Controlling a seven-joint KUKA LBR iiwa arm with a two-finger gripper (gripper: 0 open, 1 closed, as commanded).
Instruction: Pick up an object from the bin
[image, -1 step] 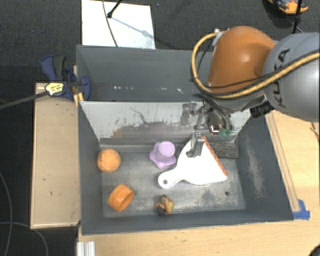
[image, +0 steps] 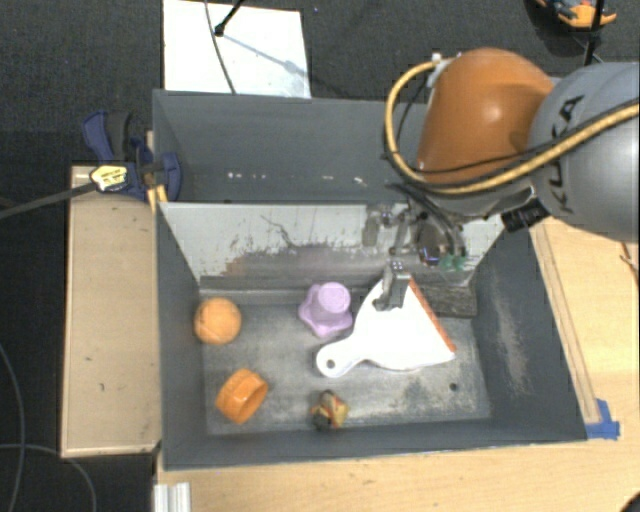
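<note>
Grey bin (image: 505, 330) floor; my fingers (image: 396, 283) meet the white flat scoop (image: 395, 345) at its top tip, purple cup (image: 327, 308) beside them. Apart or together, I cannot tell. Grasping step, I judge; next, a firm pinch and lift.

Loose items, located relative to the lilac knob-shaped piece (image: 326, 308): an orange ball (image: 217, 321) lies well to its left, at about the same level; an orange faceted block (image: 241, 394) lies below and to its left; a small dark-and-yellow object (image: 328, 410) lies directly below it, apart.
</note>
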